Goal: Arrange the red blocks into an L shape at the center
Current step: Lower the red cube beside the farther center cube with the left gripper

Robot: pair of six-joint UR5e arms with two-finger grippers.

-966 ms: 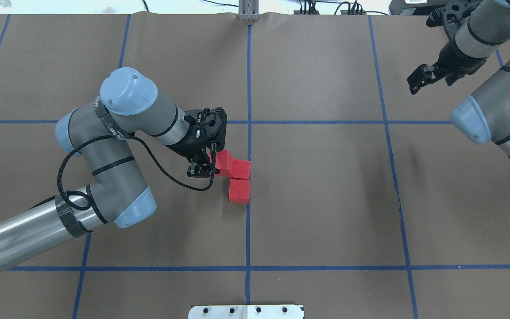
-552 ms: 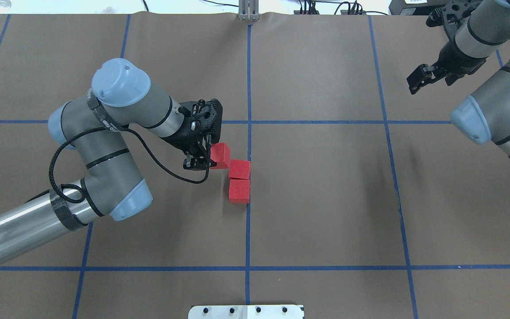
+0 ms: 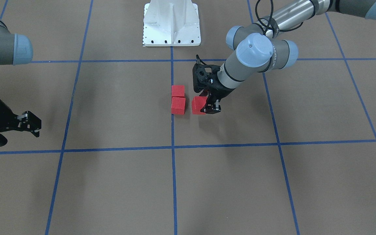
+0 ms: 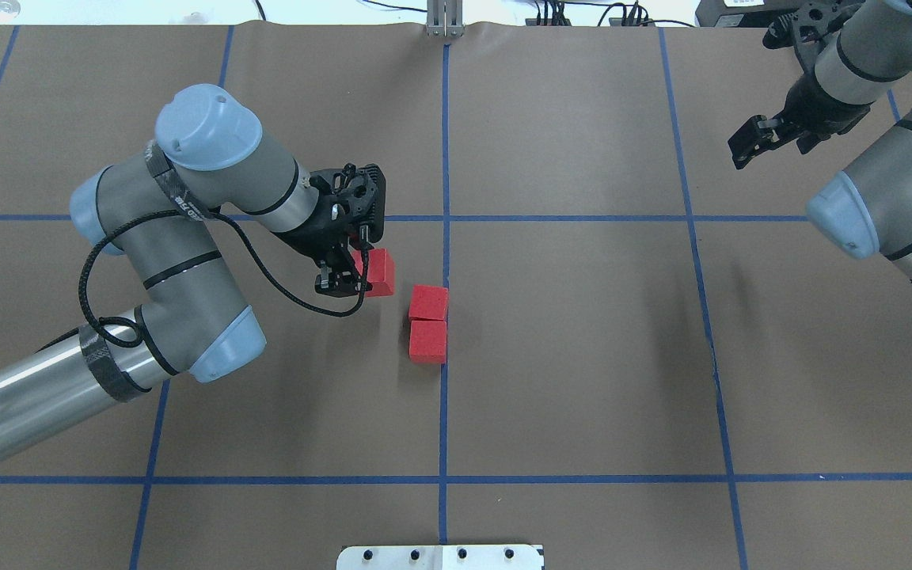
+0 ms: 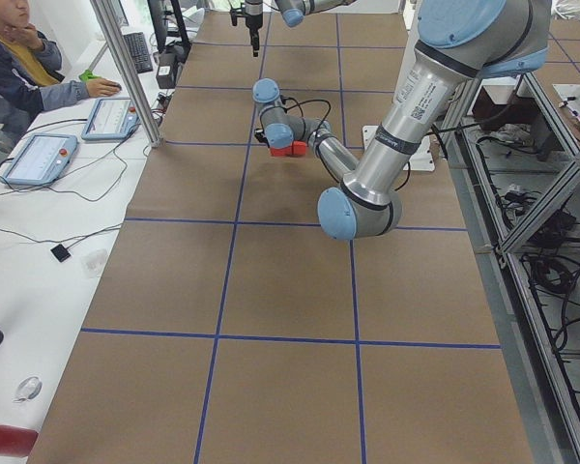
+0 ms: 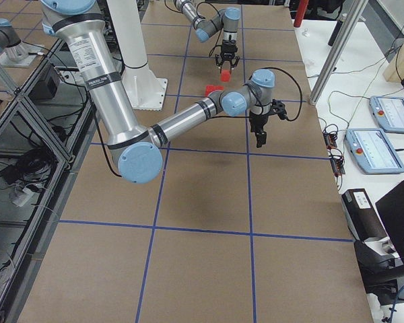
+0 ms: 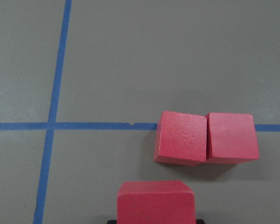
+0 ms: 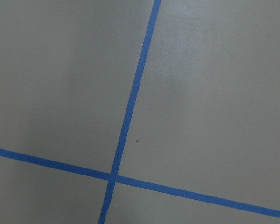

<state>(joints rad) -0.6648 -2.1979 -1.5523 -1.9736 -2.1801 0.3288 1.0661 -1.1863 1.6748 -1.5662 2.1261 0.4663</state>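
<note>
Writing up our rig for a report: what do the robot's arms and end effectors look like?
The left arm and right arm are grey with light-blue round caps, silver tubes and black bands. The left end effector and right end effector are black, two-fingered. A black cable runs along the left arm.

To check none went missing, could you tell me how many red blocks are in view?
3. The block nearer the robot and the farther block touch beside the middle blue line; the third block sits in the left gripper, apart from them. None appears hidden.

Two touching red blocks, third apart
</note>
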